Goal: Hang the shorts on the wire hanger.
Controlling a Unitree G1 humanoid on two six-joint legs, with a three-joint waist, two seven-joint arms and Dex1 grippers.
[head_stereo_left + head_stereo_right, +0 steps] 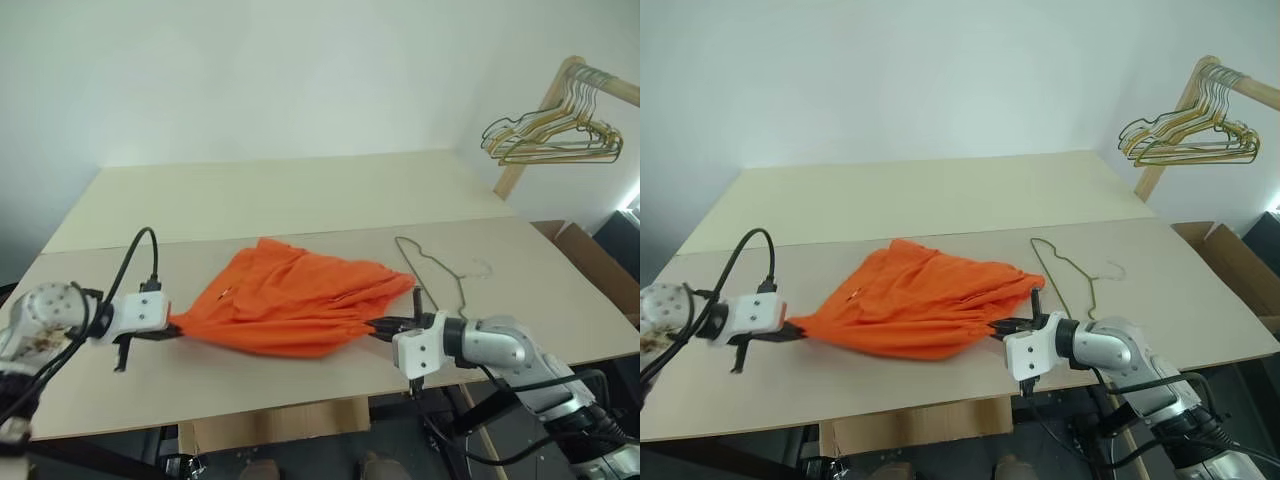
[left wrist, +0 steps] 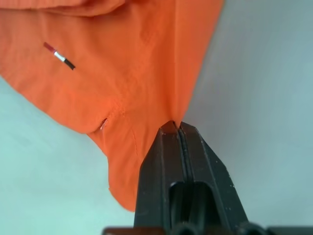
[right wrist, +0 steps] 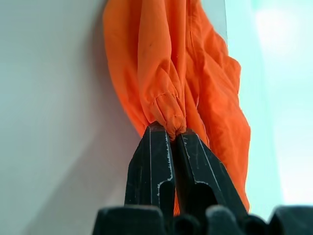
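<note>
we had the orange shorts (image 1: 290,300) pinched at both ends: our left claw (image 1: 172,328) clamped tight on the edge at nine o'clock, our right claw (image 1: 378,326) clamped on a bunched fold at four o'clock. the wire hanger (image 1: 432,272) lay bare on the worktop (image 1: 300,190) at three o'clock, so threading remained, we judged.

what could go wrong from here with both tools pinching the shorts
Each tool, left and right, pinches just a small bit of fabric at an edge of the shorts, so an end could slip out. The wire hanger lies flat right beside the shorts; dragged fabric might snag or shove it.
</note>
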